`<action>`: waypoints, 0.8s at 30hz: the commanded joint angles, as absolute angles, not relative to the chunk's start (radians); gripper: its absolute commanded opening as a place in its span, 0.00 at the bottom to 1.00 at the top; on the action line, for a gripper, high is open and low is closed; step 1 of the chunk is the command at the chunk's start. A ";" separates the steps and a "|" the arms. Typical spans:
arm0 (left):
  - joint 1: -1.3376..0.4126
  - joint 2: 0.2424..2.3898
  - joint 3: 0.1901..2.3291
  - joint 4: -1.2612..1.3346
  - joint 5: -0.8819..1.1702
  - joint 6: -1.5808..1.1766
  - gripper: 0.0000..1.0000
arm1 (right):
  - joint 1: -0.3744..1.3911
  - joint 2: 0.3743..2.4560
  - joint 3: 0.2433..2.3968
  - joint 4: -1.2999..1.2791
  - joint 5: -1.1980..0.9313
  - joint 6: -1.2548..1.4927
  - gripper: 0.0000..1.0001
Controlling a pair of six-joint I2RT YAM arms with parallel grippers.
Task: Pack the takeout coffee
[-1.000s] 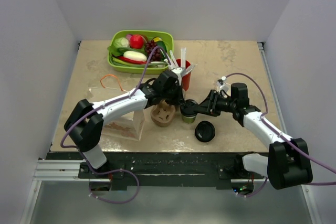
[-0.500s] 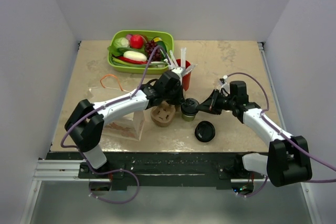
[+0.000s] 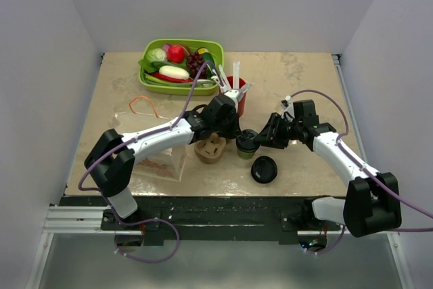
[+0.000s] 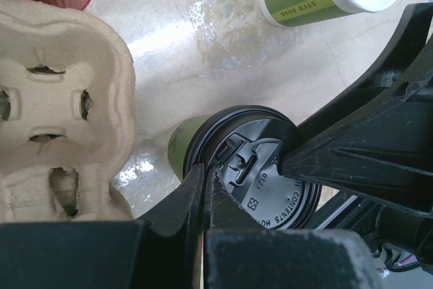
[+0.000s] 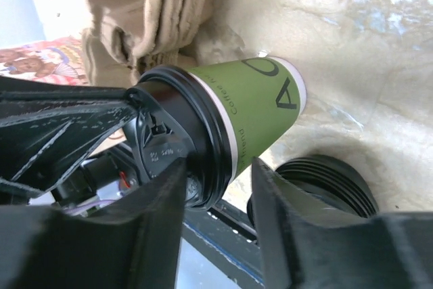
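Two robot arms meet over a small green paper cup, the takeout coffee (image 3: 246, 144). It sits on the tabletop (image 3: 304, 86) near the middle, just beside the brown cup carrier (image 3: 210, 148), with its black lid (image 4: 267, 170) on top.

I judge the step in hand to be seating that lid. My left jaws are pressed together and empty, their tip resting against the lid's rim on the carrier side. My right jaws stand apart with their tips at the lid's edge. One finger (image 4: 338, 160) touches the lid's opposite edge, but I cannot tell whether the pair truly clamps it.

Next, I reckon, the lid needs an even push until it sits flush all round. Then the cup wall needs a firm hold, so the cup can be lifted upright into a carrier pocket.

My left arm (image 3: 159, 137) stretches long and low from the near left corner. My right arm (image 3: 338, 157) bends at the elbow and comes in from the right. A second black lid (image 3: 264, 169) lies on the tabletop nearby.
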State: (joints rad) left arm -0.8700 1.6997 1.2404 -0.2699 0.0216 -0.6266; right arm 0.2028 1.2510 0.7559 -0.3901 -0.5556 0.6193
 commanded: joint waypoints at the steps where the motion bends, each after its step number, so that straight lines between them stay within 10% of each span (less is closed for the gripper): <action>1: -0.894 1.736 1.183 -0.426 0.035 -0.621 0.00 | 0.207 1.244 0.795 -0.457 -0.509 0.583 0.47; 9: -0.894 1.720 1.175 -0.416 0.057 -0.626 0.11 | 0.209 1.295 0.758 -0.370 -0.571 0.621 0.45; 16: -0.894 1.697 1.167 -0.410 0.080 -0.618 0.26 | 0.207 1.295 0.729 -0.362 -0.532 0.615 0.17; 24: -0.893 1.667 1.201 -0.408 0.078 -0.592 0.47 | 0.209 1.262 0.802 -0.448 -0.467 0.546 0.30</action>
